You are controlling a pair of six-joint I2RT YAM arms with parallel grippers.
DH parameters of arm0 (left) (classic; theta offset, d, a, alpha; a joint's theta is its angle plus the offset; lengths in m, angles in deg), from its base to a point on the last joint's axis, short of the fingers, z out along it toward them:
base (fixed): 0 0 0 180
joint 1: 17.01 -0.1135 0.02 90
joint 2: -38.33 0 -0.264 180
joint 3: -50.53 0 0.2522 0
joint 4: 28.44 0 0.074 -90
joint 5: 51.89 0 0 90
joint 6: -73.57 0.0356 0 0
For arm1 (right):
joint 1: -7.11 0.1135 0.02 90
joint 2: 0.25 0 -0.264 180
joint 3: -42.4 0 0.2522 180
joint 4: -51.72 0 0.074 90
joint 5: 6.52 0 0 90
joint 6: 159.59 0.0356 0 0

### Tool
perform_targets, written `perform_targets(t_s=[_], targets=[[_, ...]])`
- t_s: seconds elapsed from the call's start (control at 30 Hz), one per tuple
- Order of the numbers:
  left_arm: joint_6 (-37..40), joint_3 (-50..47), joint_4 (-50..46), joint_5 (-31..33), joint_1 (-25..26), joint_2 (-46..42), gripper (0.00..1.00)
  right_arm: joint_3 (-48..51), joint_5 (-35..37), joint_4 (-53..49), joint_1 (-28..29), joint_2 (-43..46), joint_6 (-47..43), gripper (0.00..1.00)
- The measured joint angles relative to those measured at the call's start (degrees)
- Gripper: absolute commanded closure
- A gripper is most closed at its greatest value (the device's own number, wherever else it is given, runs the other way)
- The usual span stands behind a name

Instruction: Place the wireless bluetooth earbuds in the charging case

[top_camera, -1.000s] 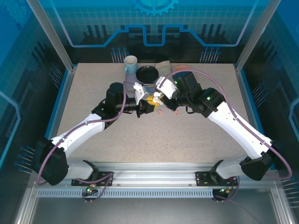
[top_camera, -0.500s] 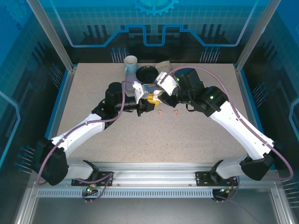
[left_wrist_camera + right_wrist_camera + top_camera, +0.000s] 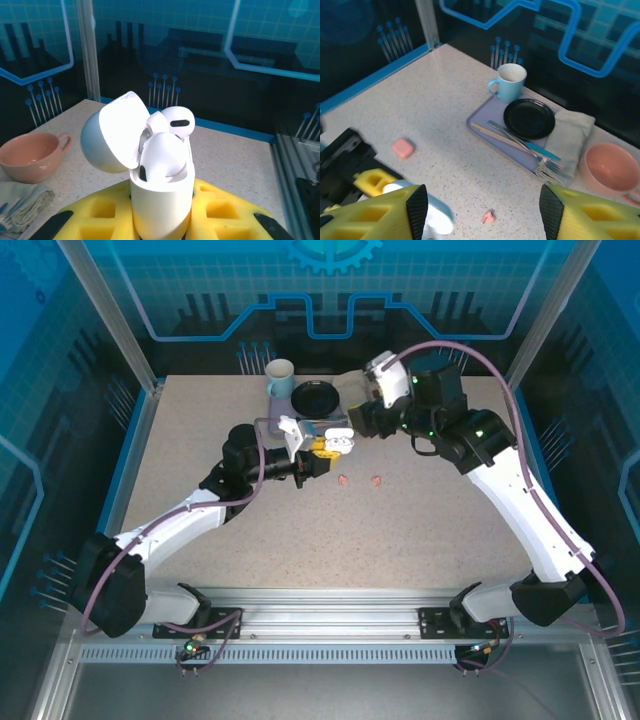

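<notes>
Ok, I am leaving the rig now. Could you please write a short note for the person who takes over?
Left hand: shut on the white charging case, its lid open.
Right hand: open, empty, raised near the tray.
Done: two white earbuds sit in the case; whether they are fully seated is unclear.
Left: two pink earbuds lie loose on the table. A small pink box, possibly their case, lies near the left arm.

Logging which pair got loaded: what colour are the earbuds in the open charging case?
White earbuds in a white case; clearest in the left wrist view.
</notes>
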Motion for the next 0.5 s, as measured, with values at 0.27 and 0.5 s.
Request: perform_targets(t_s=[0.27, 0.5], targets=[[-2.86, -0.92, 5.84, 3.67, -0.11, 0.13, 1.0, 6.01, -4.66, 1.57, -2.1, 0.07, 12.57, 0.37], [-3.85, -0.92, 6.71, 3.91, -0.11, 0.17, 1.0, 6.67, -6.91, 1.62, -2.1, -0.02, 14.49, 0.38]])
